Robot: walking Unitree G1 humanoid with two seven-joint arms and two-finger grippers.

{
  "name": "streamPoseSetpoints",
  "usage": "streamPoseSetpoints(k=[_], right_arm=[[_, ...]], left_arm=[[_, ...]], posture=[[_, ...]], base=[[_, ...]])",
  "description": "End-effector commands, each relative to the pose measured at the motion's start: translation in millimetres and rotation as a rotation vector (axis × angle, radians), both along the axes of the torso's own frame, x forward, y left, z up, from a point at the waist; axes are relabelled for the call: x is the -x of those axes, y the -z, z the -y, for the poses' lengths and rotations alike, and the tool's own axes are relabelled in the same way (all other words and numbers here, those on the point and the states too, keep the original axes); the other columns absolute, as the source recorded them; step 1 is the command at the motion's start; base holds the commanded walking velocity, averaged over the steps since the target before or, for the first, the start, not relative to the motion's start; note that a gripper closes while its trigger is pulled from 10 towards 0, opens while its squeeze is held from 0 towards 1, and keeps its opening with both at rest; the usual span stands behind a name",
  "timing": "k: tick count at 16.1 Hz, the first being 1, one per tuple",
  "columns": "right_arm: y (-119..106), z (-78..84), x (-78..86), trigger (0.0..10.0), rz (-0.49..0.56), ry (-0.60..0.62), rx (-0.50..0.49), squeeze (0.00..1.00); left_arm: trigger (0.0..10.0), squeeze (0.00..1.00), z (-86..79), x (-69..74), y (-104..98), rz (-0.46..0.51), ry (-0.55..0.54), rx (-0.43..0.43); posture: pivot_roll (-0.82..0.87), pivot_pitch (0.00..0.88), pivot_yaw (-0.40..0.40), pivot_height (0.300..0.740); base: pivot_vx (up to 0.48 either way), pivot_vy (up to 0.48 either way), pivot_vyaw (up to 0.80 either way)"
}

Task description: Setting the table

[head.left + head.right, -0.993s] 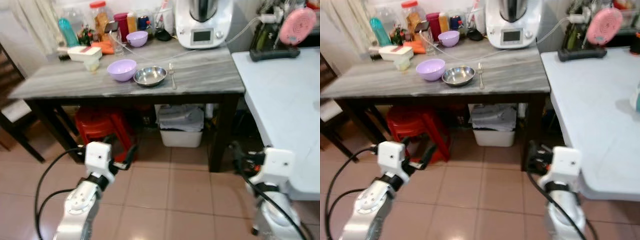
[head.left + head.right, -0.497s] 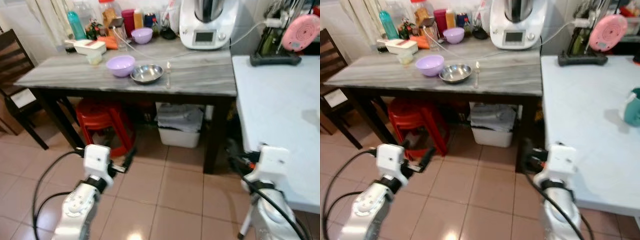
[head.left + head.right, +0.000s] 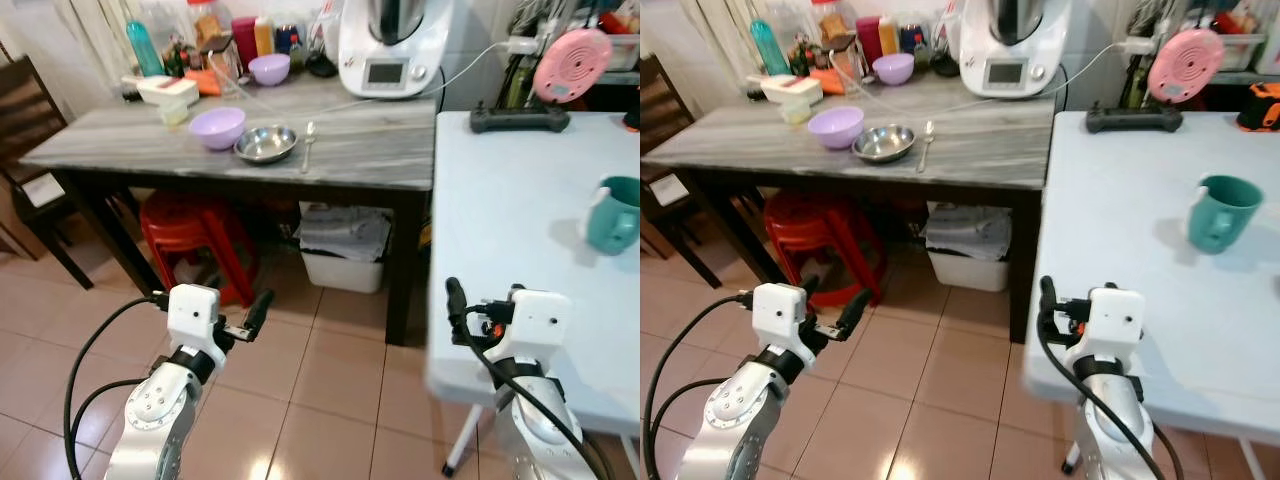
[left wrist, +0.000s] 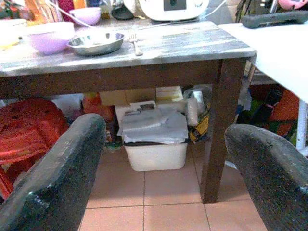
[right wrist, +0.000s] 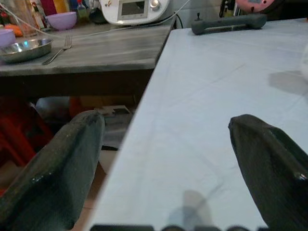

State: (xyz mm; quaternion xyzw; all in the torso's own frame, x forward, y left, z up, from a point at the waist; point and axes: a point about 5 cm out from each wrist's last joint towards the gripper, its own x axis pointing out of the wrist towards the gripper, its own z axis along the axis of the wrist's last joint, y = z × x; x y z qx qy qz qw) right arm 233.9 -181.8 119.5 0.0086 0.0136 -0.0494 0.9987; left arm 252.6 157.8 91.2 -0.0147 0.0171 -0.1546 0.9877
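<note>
On the grey wooden table (image 3: 380,160) stand a light purple bowl (image 3: 217,127), a steel bowl (image 3: 265,144) and a fork (image 3: 308,143) side by side. A smaller purple bowl (image 3: 269,68) sits further back. A teal mug (image 3: 612,214) stands on the white table (image 3: 500,230) to the right. My left gripper (image 3: 255,310) is held just above table height, open and empty, pointing towards the wooden table (image 4: 144,53). My right gripper (image 3: 455,300) is open and empty at the white table's near edge (image 5: 202,120).
A red stool (image 3: 195,235) and a white bin (image 3: 345,268) are under the wooden table. A dark chair (image 3: 30,120) stands at the left. A white kitchen machine (image 3: 390,45), bottles, a pink fan (image 3: 565,60) and a black controller (image 3: 520,120) line the back.
The camera has swung to the right, so the white table fills more of the view and the teal mug has come in. Both arms stay just above table height and open.
</note>
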Motion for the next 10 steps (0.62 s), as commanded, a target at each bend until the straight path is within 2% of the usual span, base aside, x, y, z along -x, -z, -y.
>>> streamPoseSetpoints(k=[1,4,10], right_arm=[[-2.8,1.9,-0.2,10.0,0.004,0.003,0.005,0.00],[-2.8,1.6,-0.2,10.0,0.006,0.002,0.001,0.00],[-1.9,0.3,-0.4,10.0,0.003,-0.004,0.003,0.00]], left_arm=[[10.0,0.00,2.0,0.8,0.3,-0.007,0.009,0.003],[10.0,0.00,2.5,1.5,1.3,-0.013,0.013,0.004],[10.0,0.00,5.2,2.1,1.5,-0.016,0.023,0.011]], posture=[[-0.08,0.000,0.127,0.740],[-0.08,0.000,0.127,0.740],[-0.08,0.000,0.127,0.740]], base=[[0.000,-0.319,0.00],[0.000,-0.317,-0.68],[0.000,-0.313,0.00]])
